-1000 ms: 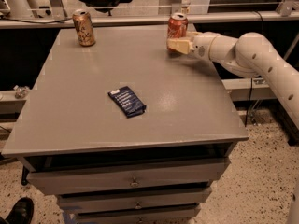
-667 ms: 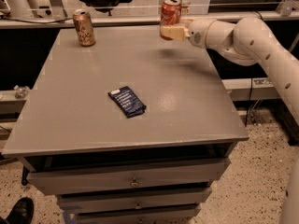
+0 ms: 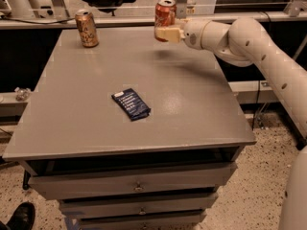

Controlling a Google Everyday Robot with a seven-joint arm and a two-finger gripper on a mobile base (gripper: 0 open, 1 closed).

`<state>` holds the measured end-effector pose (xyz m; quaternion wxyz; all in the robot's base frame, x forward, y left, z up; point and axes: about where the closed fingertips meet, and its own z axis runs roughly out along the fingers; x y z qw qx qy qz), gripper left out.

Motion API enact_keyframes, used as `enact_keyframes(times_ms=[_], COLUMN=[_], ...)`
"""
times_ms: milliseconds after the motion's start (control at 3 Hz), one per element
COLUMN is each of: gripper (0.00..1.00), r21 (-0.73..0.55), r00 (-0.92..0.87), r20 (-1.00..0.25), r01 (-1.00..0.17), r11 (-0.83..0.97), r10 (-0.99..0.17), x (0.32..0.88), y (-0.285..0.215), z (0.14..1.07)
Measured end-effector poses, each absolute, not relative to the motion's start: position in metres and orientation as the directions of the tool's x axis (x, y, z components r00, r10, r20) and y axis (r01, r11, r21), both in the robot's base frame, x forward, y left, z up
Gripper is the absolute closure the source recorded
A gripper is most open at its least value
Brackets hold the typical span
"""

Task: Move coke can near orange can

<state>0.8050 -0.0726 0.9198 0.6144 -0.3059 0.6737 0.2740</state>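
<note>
A blue packet [image 3: 131, 104] is laid on the middle of the table [image 3: 201, 114], the orange can [image 3: 87, 28] is stood at the far left corner — and the coke can [image 3: 165, 12] is held up over the far edge, squeezed between the fingers of the gripper [image 3: 167, 33].

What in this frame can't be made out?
- Lower part of the coke can: hidden by the gripper shut on it, above the far end of the table.
- Print on the dark packet: too small to read.
- Markings on the orange can: too small to read.
- The arm: cut off by the right edge.
</note>
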Motion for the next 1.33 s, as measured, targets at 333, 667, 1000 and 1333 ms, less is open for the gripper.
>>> enact_keyframes(times_ms=[333,667,1000,1333], gripper=[1.0,1.0,1.0,1.0], r21=[-0.023,-0.048,-0.065,-0.071], r00=[-0.058,-0.052,-0.042,-0.03], r20=[-0.992,-0.984,-0.977,-0.976], r01=[-0.794,-0.842,-0.875,-0.894], r11=[0.608,0.538,0.479,0.443], r10=[-0.114,-0.17,-0.208,-0.217], x=[0.813,0.824,0.837,0.849], y=[-0.03,0.014,0.049,0.074], z=[0.909,0.897,0.889,0.886])
